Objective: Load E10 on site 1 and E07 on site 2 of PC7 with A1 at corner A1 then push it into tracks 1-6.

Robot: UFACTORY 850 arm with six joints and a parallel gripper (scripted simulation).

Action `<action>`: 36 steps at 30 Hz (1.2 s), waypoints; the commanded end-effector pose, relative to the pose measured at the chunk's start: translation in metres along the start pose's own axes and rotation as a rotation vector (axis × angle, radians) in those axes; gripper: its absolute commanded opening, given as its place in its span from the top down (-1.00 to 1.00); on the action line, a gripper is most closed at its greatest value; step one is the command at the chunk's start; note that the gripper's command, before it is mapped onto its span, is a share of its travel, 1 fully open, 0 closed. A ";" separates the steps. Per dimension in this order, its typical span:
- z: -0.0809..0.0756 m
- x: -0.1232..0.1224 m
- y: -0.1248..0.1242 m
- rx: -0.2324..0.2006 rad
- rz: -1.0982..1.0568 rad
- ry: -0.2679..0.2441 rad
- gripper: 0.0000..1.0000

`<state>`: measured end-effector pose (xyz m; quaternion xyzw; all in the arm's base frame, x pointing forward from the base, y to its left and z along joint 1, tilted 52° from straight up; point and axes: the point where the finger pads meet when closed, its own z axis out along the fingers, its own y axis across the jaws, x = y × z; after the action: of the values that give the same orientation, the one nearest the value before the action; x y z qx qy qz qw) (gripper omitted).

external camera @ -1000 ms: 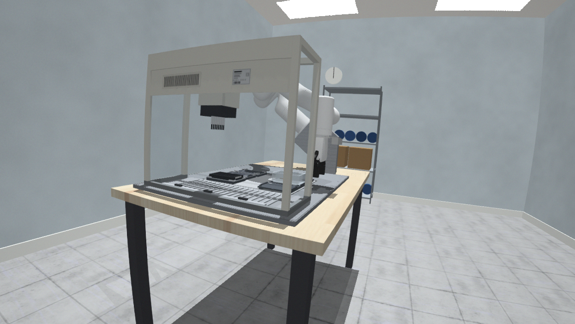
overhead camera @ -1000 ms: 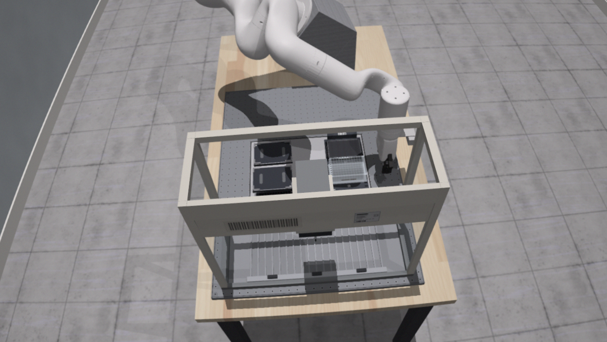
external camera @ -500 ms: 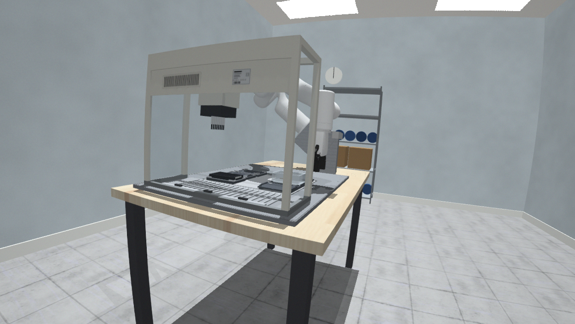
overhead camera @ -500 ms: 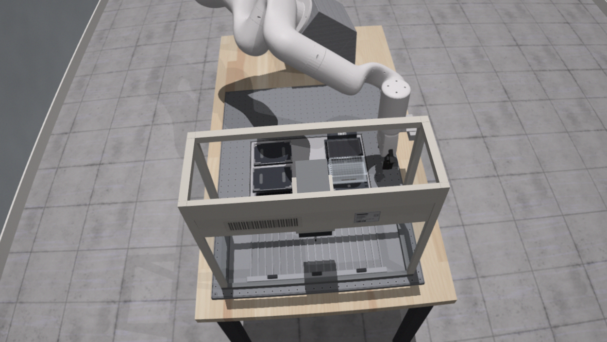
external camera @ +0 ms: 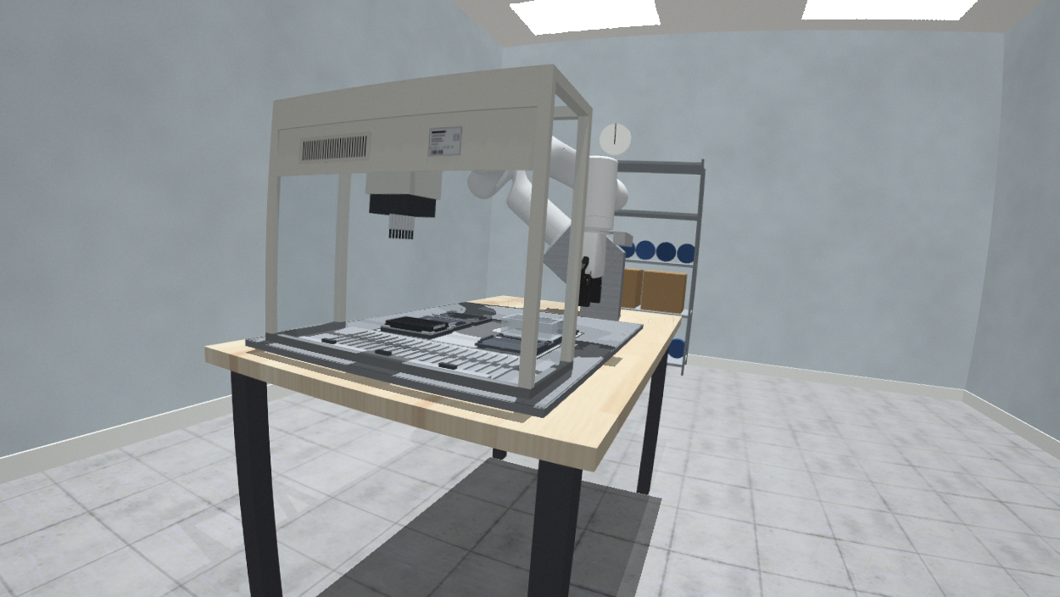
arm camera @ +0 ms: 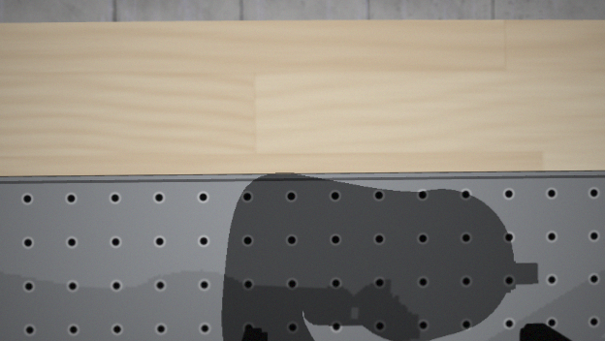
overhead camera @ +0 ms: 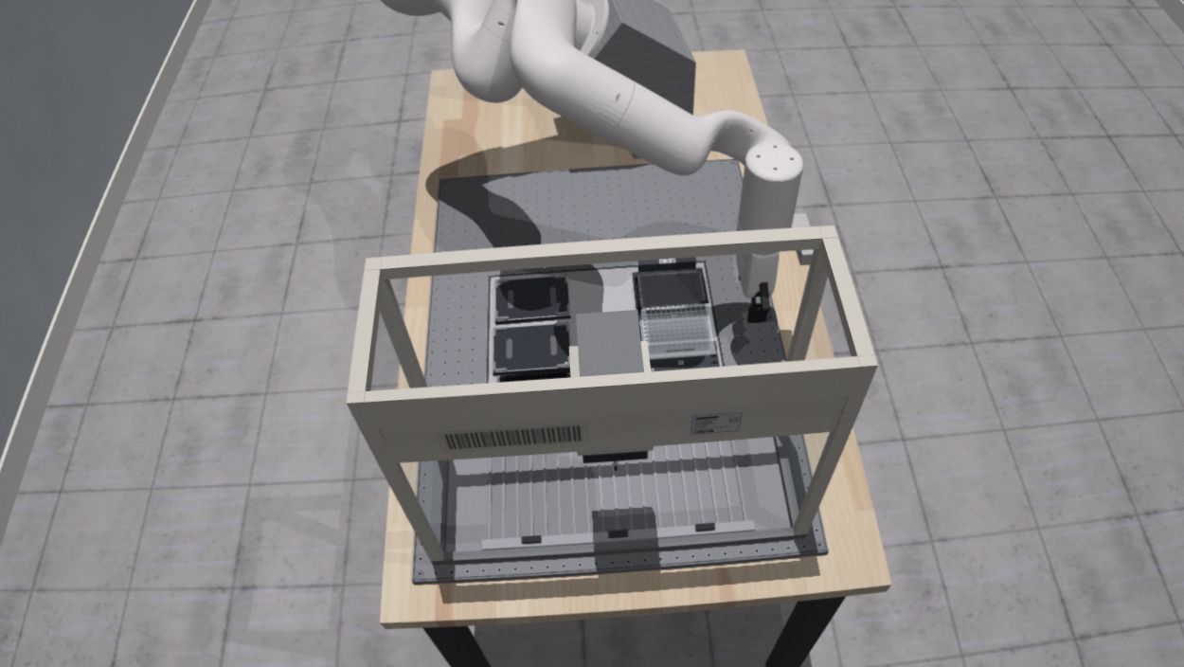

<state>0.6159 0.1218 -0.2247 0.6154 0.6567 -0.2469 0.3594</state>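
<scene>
My gripper [overhead camera: 760, 302] is open and empty. It hangs above the perforated baseplate, to the right of the long plate carrier [overhead camera: 674, 318] in the top view. The carrier lies in front of the rails. It holds a dark plate [overhead camera: 671, 290] at the end near the arm and a clear plate [overhead camera: 679, 331] in the middle. Its end toward the rails looks bare. Two dark nests [overhead camera: 529, 321] stand across the grey apron [overhead camera: 608, 343]; I cannot tell what they hold. The wrist view shows the two fingertips of my gripper [arm camera: 395, 334] and their shadow on the baseplate.
The cream instrument frame [overhead camera: 608, 389] spans the deck, and its posts stand close to the gripper. The loading rails [overhead camera: 617, 496] lie beyond it. A pipetting head [external camera: 402, 203] hangs under the frame. The baseplate edge and the wooden table [arm camera: 301, 97] lie just past the gripper.
</scene>
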 end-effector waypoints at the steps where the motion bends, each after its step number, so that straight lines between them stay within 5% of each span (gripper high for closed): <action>1: -0.007 0.000 0.001 -0.001 0.001 0.001 -1.00; 21: -0.021 0.000 0.001 -0.001 0.001 0.001 -1.00; 22: -0.021 -0.003 -0.004 -0.001 0.034 0.001 -0.63; 36: -0.020 -0.035 -0.054 -0.001 0.434 0.001 -0.63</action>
<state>0.5702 0.1137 -0.1965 0.7171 0.5388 -0.2049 0.3918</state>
